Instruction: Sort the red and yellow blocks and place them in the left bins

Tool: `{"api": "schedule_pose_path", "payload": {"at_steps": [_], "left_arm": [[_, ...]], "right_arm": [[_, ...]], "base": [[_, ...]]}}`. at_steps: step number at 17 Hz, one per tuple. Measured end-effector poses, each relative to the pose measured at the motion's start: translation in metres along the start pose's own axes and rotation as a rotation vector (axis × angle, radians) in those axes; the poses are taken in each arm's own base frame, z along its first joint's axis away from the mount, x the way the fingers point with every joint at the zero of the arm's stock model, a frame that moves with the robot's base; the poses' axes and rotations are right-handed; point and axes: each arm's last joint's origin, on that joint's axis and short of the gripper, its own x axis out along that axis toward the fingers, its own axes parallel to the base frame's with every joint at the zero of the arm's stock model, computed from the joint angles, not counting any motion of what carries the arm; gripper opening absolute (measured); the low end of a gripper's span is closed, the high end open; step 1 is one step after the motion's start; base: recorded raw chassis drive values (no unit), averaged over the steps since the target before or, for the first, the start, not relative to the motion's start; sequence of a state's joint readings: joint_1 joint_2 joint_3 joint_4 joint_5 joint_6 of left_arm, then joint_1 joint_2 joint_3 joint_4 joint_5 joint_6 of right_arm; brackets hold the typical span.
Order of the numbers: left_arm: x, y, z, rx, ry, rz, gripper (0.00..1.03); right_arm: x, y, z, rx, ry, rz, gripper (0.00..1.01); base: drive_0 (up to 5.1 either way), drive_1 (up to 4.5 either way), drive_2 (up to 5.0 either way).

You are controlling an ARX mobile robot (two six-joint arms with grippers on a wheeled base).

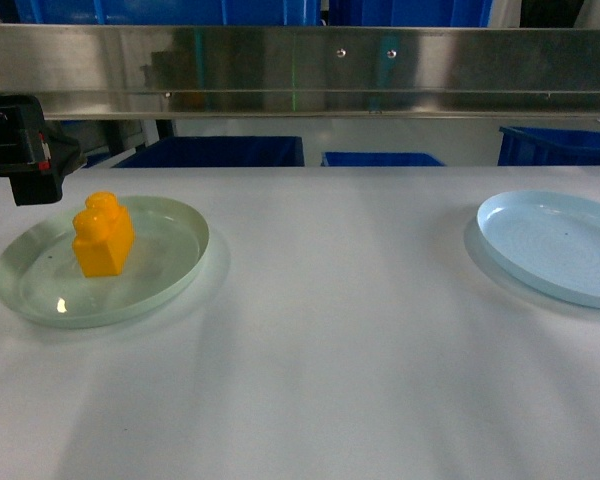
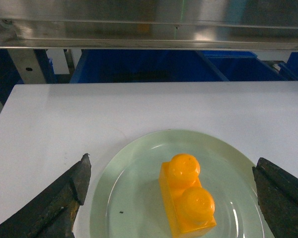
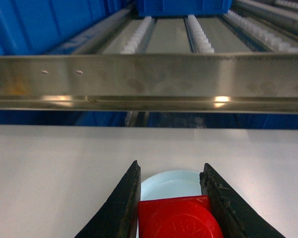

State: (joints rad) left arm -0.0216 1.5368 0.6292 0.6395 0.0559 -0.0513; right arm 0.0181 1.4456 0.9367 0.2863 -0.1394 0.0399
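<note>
On the left we see our left gripper [image 2: 171,198] with jaws spread wide apart above the orange-yellow two-stud brick [image 2: 186,194], which stands on the pale green plate [image 1: 170,262]. Rightward, our right gripper [image 3: 171,198] is clamped on the red brick [image 3: 179,218], above the pale blue plate [image 3: 169,184].
</note>
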Motion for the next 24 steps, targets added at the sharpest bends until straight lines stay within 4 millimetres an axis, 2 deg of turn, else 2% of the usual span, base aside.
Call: {"api": "schedule_pose_path", "payload": {"at_steps": [3,6,9,14,24], "left_arm": [[0.000,0.000,0.000,0.000,0.000,0.000,0.98],[0.000,0.000,0.000,0.000,0.000,0.000,0.98],[0.000,0.000,0.000,0.000,0.000,-0.001,0.98],[0.000,0.000,0.000,0.000,0.000,0.001,0.98],[0.000,0.000,0.000,0.000,0.000,0.001,0.98]], "right_arm": [[-0.047,0.020,0.016,0.009,-0.042,-0.005,0.30],[-0.070,0.028,0.022,-0.004,-0.086,-0.060,0.30],[-0.076,0.030,0.024,-0.059,-0.086,-0.055,0.30],[-0.078,0.024,0.003,-0.093,0.012,-0.076,0.30],[-0.083,0.025,0.005,-0.057,0.004,-0.119,0.29]], "base": [[0.0,0.00,0.0],[0.0,0.00,0.0],[0.0,0.00,0.0],[0.0,0.00,0.0],[0.0,0.00,0.0]]}}
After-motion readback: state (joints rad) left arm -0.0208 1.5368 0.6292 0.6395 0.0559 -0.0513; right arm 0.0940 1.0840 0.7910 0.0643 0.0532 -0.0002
